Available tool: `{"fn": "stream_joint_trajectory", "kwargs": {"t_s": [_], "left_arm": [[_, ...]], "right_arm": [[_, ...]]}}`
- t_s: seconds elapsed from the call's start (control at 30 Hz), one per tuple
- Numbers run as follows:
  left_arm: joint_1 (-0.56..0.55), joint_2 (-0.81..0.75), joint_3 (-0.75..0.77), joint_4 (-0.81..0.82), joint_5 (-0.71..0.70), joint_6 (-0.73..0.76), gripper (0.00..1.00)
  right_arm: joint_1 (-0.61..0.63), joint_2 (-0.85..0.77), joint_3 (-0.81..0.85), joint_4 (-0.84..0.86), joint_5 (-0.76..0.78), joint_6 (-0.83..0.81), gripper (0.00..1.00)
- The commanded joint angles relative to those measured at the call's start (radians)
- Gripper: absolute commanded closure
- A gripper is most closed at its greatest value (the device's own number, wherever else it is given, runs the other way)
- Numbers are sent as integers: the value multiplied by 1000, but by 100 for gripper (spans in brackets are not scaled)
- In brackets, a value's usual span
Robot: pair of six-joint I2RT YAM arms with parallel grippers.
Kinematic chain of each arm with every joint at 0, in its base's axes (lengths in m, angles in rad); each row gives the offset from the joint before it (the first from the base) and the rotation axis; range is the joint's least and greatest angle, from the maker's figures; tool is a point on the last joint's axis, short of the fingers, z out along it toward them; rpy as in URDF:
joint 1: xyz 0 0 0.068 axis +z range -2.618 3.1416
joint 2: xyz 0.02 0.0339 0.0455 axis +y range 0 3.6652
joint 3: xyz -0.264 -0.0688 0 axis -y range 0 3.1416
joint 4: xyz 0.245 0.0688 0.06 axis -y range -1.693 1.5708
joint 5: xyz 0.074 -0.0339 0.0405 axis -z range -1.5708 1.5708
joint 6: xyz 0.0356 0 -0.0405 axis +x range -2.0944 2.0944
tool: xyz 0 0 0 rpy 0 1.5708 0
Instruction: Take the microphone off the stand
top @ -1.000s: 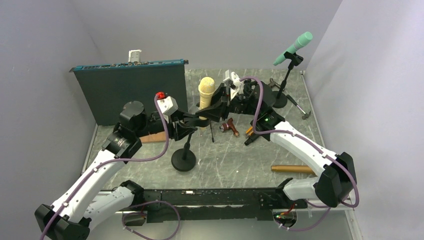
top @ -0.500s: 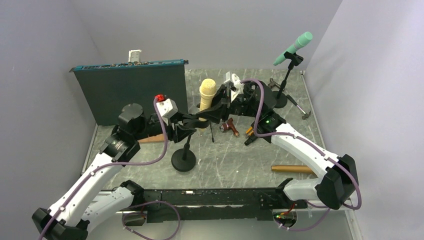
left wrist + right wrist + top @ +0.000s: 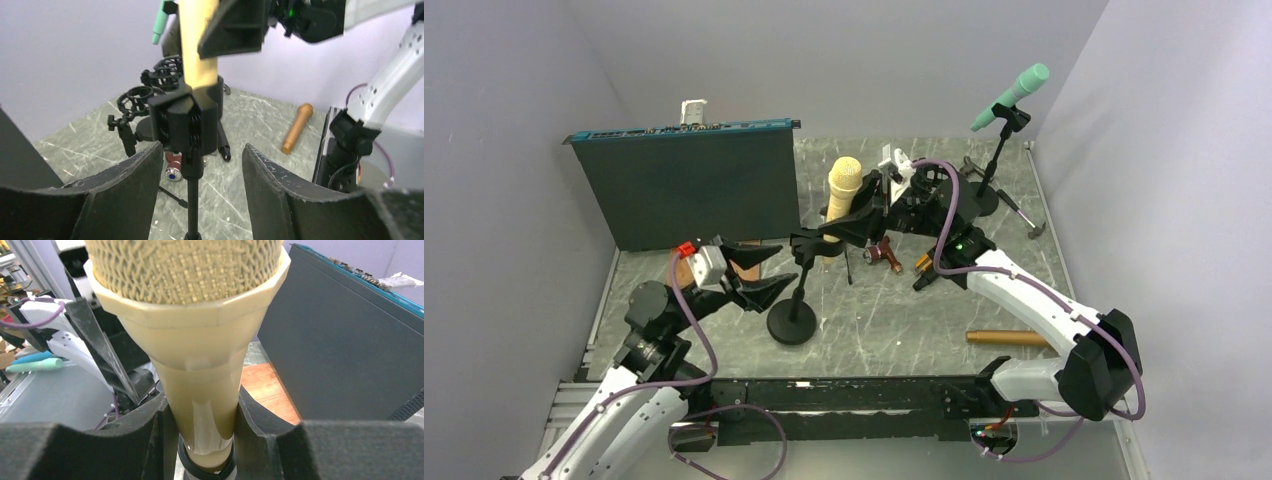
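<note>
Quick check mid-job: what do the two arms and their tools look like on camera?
Both are white shells with black joints, a purple cable looping along each. The left arm has a red tab by its wrist camera; the right arm shows a green light. Left tool and right tool have black, tapered fingers.

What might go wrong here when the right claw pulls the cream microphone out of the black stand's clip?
1. The left claw is open and clear of the black desk stand, so nothing steadies it. If the clip grips tightly, the pull may lift or tip the stand.
2. The right claw holds the cream mesh-headed microphone low on its glossy tapered handle, so it might slip.
</note>
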Motion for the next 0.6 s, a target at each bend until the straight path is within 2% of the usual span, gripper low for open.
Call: {"fn": "stream_joint_trajectory", "kwargs": {"t_s": [0.0,0.17,0.27,0.57], "left_arm": [[-2,19,-109,276,148,117,37],[-2,95,-70,304,100,282,38],[-3,143,-61,324,147,336,36],[2,172,-91,427,48,243,38]], "right_arm": [[-1,-23,-16,88,-8,22,100],[-1,-35,-28,95,-10,14,100],[0,-39,-26,94,-11,9,100],[-2,-38,-20,75,-24,-3,100]]}}
